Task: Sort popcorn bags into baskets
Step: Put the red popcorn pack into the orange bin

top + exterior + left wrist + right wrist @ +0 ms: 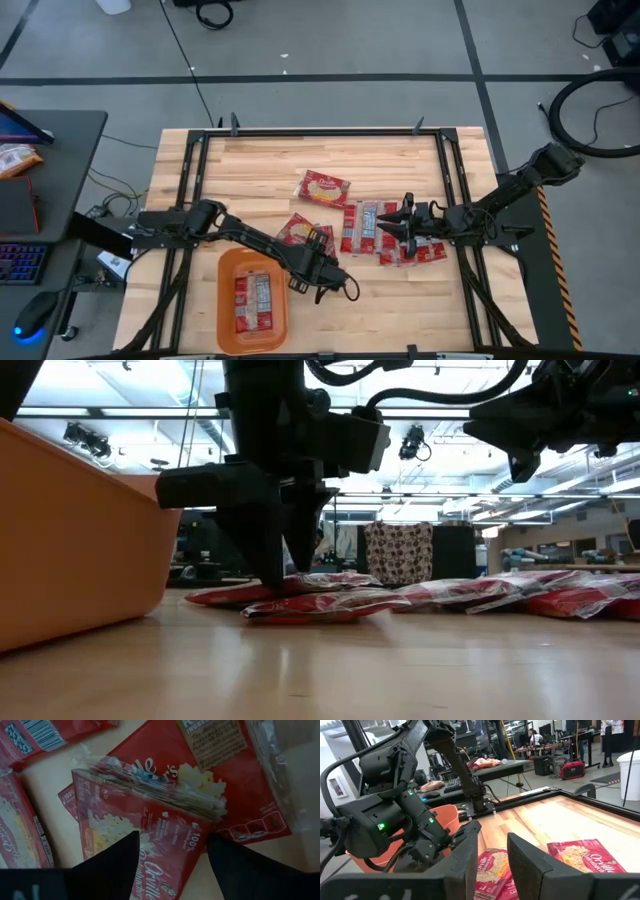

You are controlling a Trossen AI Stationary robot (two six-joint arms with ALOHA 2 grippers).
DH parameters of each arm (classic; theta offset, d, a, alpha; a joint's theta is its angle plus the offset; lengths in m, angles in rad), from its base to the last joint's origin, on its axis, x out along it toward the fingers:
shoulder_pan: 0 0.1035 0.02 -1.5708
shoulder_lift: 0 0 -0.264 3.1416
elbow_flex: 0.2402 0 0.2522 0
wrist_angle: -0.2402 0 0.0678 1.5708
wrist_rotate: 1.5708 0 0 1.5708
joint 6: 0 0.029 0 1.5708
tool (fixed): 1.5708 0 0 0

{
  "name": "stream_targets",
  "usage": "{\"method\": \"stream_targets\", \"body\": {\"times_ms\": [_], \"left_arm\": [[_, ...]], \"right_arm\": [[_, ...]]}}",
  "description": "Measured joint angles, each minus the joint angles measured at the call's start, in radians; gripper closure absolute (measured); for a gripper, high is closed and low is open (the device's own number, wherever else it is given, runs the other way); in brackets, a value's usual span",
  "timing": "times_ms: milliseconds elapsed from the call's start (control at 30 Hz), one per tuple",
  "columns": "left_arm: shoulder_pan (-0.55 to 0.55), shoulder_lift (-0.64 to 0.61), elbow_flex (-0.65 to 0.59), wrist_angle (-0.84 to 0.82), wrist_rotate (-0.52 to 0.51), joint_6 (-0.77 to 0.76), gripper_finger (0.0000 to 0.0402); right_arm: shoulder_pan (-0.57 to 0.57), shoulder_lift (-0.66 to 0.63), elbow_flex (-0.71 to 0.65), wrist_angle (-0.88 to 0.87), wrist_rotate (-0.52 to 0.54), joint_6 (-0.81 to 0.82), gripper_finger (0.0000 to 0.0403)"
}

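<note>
On pale wood table (400, 310) beside grey floor, both spread grippers (322, 262) (408, 226) above popcorn bags (322, 187).

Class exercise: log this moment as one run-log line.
left gripper: open over popcorn bag | right gripper: open, above table | basket: one bag inside

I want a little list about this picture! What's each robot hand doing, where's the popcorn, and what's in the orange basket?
left gripper: open, lowered over a popcorn bag beside the basket, fingers either side of it
right gripper: open, above the bags at the table's right, holding nothing
orange basket: near front edge, one packet inside
loose bags: one alone mid-table, a cluster under the right gripper
table: light wood
</note>
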Motion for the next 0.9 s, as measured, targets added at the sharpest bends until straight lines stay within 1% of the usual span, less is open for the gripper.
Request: {"method": "stream_targets", "body": {"times_ms": [200,367,667,767,900], "left_arm": [[0.0,0.031,0.0,0.008,-0.011,-0.015,0.0222],[-0.003,0.043,0.001,0.027,-0.022,0.001,0.0269],[0.0,0.027,0.004,0.011,-0.01,0.007,0.0375],[0.005,0.012,0.004,0.002,-0.005,0.01,0.0393],[0.023,-0.001,0.028,-0.036,0.03,0.01,0.0398]], "right_arm": [[0.0,0.0,0.0,0.0,-0.007,-0.001,0.0293],[0.0,0.0,0.0,0.004,-0.037,-0.002,0.0293],[0.0,0.0,0.0,0.01,-0.047,-0.02,0.0293],[0.0,0.0,0.0,0.01,-0.047,-0.02,0.0293],[0.0,0.0,0.0,0.01,-0.047,-0.02,0.0293]]}}
